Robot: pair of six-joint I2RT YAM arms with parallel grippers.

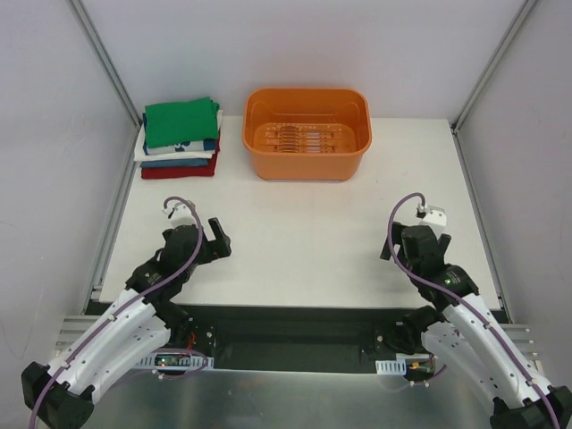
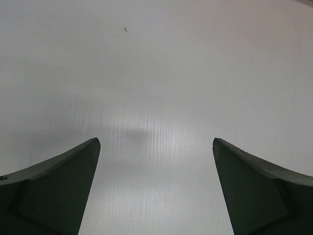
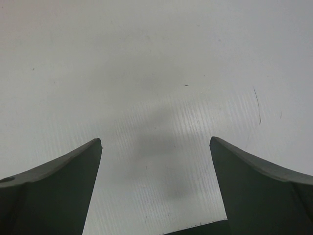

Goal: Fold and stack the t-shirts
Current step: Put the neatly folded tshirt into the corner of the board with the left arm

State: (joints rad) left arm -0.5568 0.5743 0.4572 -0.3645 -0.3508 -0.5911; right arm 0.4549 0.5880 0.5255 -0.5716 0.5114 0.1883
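A stack of folded t-shirts [image 1: 180, 138] lies at the table's back left. A bright green shirt [image 1: 180, 121] is on top, with navy-and-white, white, blue-grey and red [image 1: 179, 172] layers under it. My left gripper [image 1: 214, 239] is open and empty, low over the table's front left, far from the stack. In the left wrist view my gripper [image 2: 156, 147] has only bare table between its fingers. My right gripper [image 1: 404, 239] is open and empty over the front right. The right wrist view shows my gripper [image 3: 155, 144] over bare table too.
An orange plastic tub [image 1: 307, 132] stands at the back centre, right of the stack, with nothing in it. The white table [image 1: 304, 232] ends at a metal rail on the left and a black strip at the front.
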